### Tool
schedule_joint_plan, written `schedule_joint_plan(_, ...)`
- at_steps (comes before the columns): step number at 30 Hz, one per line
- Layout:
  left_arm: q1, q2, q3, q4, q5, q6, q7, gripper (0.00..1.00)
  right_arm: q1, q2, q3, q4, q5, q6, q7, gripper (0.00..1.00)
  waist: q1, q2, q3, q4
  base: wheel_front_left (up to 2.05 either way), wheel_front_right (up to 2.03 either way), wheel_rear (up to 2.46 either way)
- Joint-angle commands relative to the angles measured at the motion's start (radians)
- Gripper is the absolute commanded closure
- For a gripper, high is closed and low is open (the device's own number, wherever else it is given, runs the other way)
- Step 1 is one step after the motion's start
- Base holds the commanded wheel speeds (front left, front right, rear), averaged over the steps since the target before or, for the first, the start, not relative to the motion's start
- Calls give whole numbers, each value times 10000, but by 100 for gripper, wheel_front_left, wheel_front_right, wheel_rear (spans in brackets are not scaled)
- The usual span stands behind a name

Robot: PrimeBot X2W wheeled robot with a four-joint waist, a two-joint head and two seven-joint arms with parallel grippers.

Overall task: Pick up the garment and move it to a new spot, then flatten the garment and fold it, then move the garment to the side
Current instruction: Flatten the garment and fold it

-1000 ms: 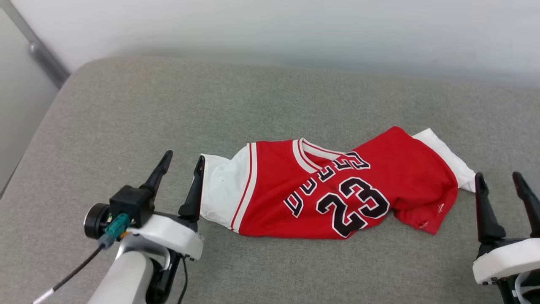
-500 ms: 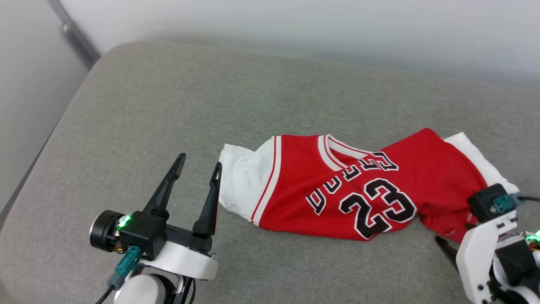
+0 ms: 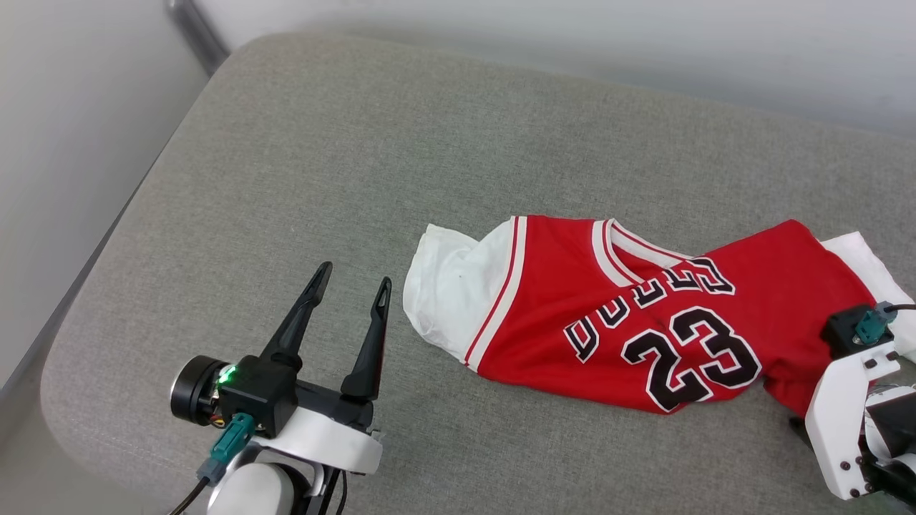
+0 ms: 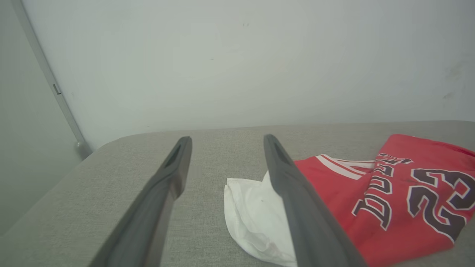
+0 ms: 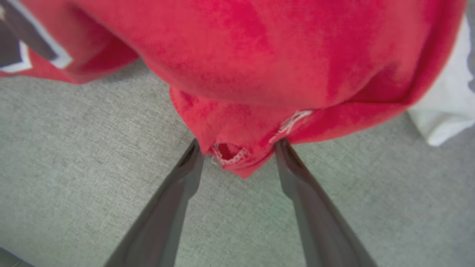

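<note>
The shirt (image 3: 644, 307) lies crumpled across the right centre of the head view, on a grey cushion (image 3: 358, 143). It is slick red knit with soft white sleeves, striped trim and stiff black printed numbers. In the right wrist view, the right gripper (image 5: 237, 142) has its fingers spread on either side of a small bunched corner of the red hem, where white stitching is frayed, and they are not yet pinching it. If they close this shallow, they may catch only that loose tip, which could slip free on lifting, or nip the coarse woven cushion below. Lifting by one corner would probably twist the limp cloth further. At the lower left of the head view, the left gripper (image 3: 356, 274) is spread and empty, just beside the rumpled white sleeve.
</note>
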State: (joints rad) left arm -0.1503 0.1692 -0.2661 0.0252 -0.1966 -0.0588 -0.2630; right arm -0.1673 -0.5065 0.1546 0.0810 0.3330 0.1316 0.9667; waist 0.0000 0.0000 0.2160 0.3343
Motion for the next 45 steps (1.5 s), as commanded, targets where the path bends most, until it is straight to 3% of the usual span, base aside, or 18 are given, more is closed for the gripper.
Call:
schedule_joint_plan(1,52,-49,59,8,47,-5,-24,0,362,-75,94,418,18,-17,81,100,0,0,-54,-6,0,0,0)
schedule_joint_plan(8,248,-165,211,237,210,-94,-25,0,1038,-198,-113,-10,462,-14,-261,100,0,0,-501,-399,0,0,0)
schedule_joint_plan(11,450,-187,434,264,260,-110,-25,0,2082,-189,-682,-1250,566,-13,-205,100,0,0,-819,-985,0,0,0)
schedule_joint_plan(19,641,-198,667,302,341,-172,-25,0,4723,299,-2242,-3018,226,-13,479,100,0,0,-1102,-1691,0,0,0)
schedule_joint_plan(25,751,-284,650,467,401,-274,-25,0,5916,971,-2854,-3115,-69,-14,613,100,0,0,-1142,-2050,0,0,0)
schedule_joint_plan(31,534,-334,685,618,433,-336,-25,0,5830,1438,-2847,-2621,-291,-14,388,100,0,0,-1068,-2175,0,0,0)
schedule_joint_plan(32,492,-337,705,632,432,-348,-25,0,5727,1433,-2805,-2655,-337,-13,247,68,0,0,-1061,-2184,0,0,0)
schedule_joint_plan(33,472,-340,731,636,431,-361,-25,0,5619,1449,-2823,-2666,-382,-14,141,0,0,0,-1060,-2196,0,0,0)
schedule_joint_plan(41,606,-347,950,581,455,-373,-25,0,4188,1566,-3114,-3877,294,-14,-1131,0,0,0,-1199,-2307,0,0,0)
schedule_joint_plan(45,596,-343,1071,486,384,-416,-25,0,3219,1744,-3558,-4526,468,-13,-2356,0,0,0,-1189,-2315,0,0,0)
